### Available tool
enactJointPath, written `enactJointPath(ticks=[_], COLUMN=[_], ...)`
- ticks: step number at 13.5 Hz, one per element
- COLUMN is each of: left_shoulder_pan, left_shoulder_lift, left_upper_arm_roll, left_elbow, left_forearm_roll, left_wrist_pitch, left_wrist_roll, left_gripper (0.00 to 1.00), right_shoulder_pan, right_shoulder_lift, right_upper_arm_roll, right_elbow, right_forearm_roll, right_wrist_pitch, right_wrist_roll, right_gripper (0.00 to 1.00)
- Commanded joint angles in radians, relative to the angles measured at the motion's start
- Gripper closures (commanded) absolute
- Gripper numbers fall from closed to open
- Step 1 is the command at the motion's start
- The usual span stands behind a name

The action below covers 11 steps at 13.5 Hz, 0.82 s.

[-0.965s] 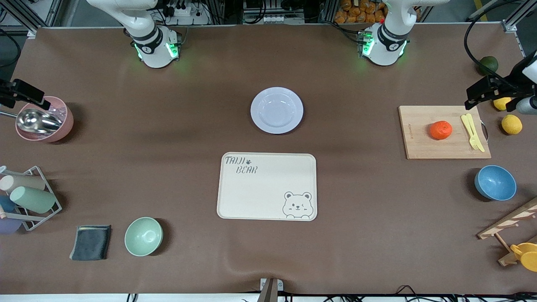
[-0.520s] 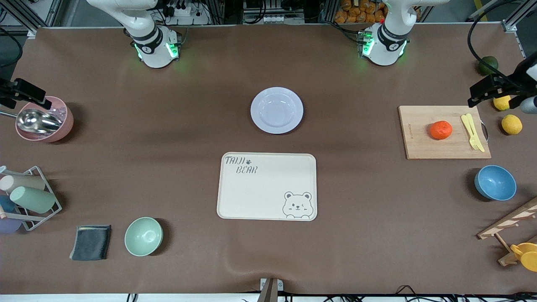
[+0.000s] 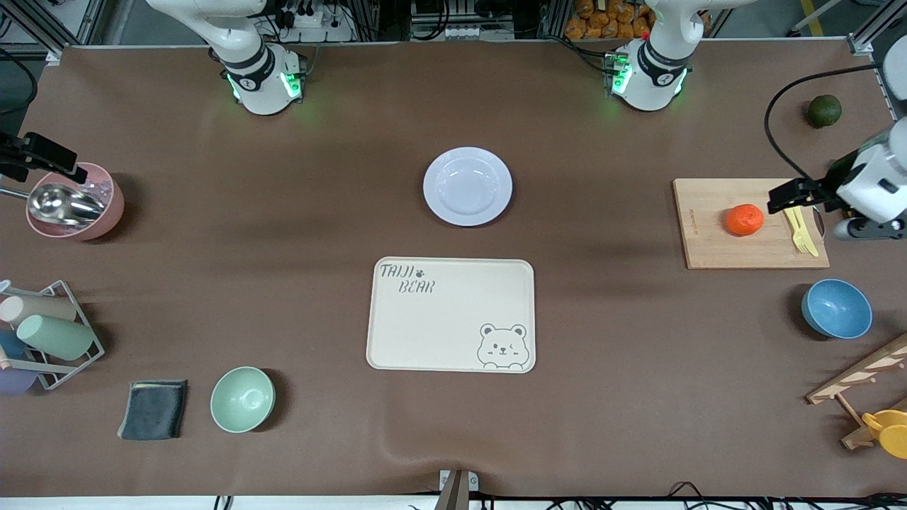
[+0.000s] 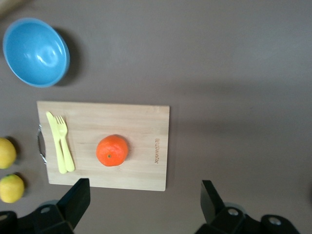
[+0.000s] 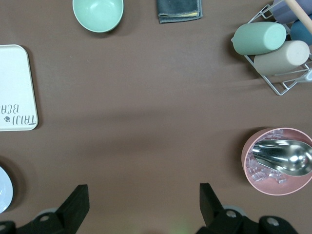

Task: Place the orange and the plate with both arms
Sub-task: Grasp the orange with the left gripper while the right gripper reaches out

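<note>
The orange (image 3: 745,219) sits on a wooden cutting board (image 3: 708,241) toward the left arm's end of the table. It also shows in the left wrist view (image 4: 112,150). The pale lavender plate (image 3: 468,186) lies mid-table, farther from the front camera than the cream tray. My left gripper (image 3: 804,190) is open and empty, raised over the board's edge toward the robot bases, and the orange lies just past its fingertips (image 4: 78,192). My right gripper (image 3: 28,157) is open and empty and waits above the pink bowl; in the right wrist view (image 5: 144,195) it is over bare table.
A cream bear tray (image 3: 450,283) lies mid-table. A yellow fork (image 3: 799,223) lies on the board, with two lemons (image 4: 6,152) beside it. Around the edges are a blue bowl (image 3: 836,308), a dark green fruit (image 3: 824,110), a pink bowl with scoop (image 3: 74,202), a green bowl (image 3: 242,399), a grey cloth (image 3: 152,409) and a cup rack (image 3: 49,333).
My left gripper has moved from over the lemons to over the cutting board's edge, closer to the orange. It now covers the lemons in the front view. The right arm has not moved.
</note>
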Motion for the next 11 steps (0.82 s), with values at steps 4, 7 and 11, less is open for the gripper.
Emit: enactJointPath(ticks=[4,7,11], left_shoulder_pan=[0.108,0.198,0.259], left_shoulder_lift=[-0.063,-0.025,0.038], left_upper_arm_roll=[-0.010,-0.013,-0.013], left_elbow=[-0.382,-0.500,-0.502], left_forearm_roll=[0.102,0.139,0.231], left_wrist_pitch=[0.346,0.550,0.600], left_wrist_roll=[0.035,0.061,0.075], left_gripper=[0.00,0.00,0.00], right_shoulder_pan=[-0.004,0.019,-0.024], right_shoulder_lift=[0.013,0.018,0.037], right_upper_arm_roll=[0.002,0.005,0.003], right_elbow=[-0.069,-0.106,-0.200], right_forearm_roll=[0.065,0.103,0.290], right_wrist_pitch=[0.018,0.021,0.018], right_wrist_roll=[-0.007,0.003,0.006], right_gripper=[0.00,0.00,0.00])
